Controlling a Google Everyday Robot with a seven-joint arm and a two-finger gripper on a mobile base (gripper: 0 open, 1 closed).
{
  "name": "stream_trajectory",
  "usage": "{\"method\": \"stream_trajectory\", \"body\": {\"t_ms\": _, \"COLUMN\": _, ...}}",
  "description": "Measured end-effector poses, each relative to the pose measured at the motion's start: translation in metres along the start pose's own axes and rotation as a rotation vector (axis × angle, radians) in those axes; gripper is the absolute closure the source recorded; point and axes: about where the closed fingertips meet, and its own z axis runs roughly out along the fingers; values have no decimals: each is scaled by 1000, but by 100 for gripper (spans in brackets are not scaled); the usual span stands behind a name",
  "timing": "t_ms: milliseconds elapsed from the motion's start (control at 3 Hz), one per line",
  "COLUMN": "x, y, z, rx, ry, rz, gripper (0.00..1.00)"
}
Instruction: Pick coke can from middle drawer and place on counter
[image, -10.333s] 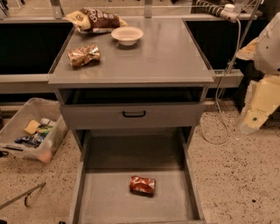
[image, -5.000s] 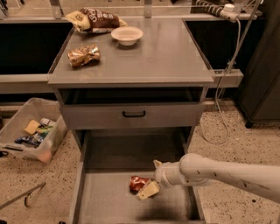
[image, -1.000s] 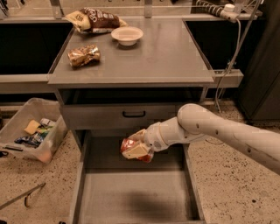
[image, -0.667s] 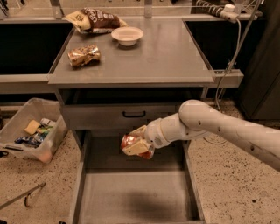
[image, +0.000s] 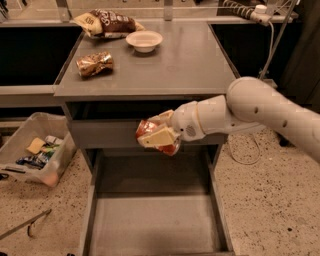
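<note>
Gripper (image: 156, 137) clamped on the coke can (image: 171, 148) over the middle drawer (image: 155, 220) — raise it clear above the counter (image: 190, 60) edge before moving inward.

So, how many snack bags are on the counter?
2: a dark chip bag at the back left, a gold foil bag nearer the front. The tool holds the coke can below the counter.

Counter (image: 192, 67) holds foil bag (image: 95, 63), chip bag (image: 107, 23), bowl (image: 144, 40); claw (image: 156, 135) w/ coke can (image: 146, 128) below frt edge.
</note>
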Motion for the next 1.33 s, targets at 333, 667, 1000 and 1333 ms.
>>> {"method": "stream_trajectory", "body": {"t_ms": 333, "x": -63, "y": -4, "z": -23, "rx": 13, "ry": -36, "rz": -78, "gripper": 100}}
{"method": "stream_trajectory", "body": {"t_ms": 667, "x": -117, "y": -30, "z": -9, "rx": -6, "ry": -69, "rz": -241, "gripper": 100}}
{"method": "stream_trajectory", "body": {"t_ms": 1000, "x": -156, "y": -40, "z": -17, "rx": 21, "ry": -121, "rz": -311, "gripper": 100}}
{"method": "stream_trajectory", "body": {"t_ms": 1333, "x": -155, "y": -40, "z": -17, "rx": 22, "ry": -121, "rz": -310, "gripper": 100}}
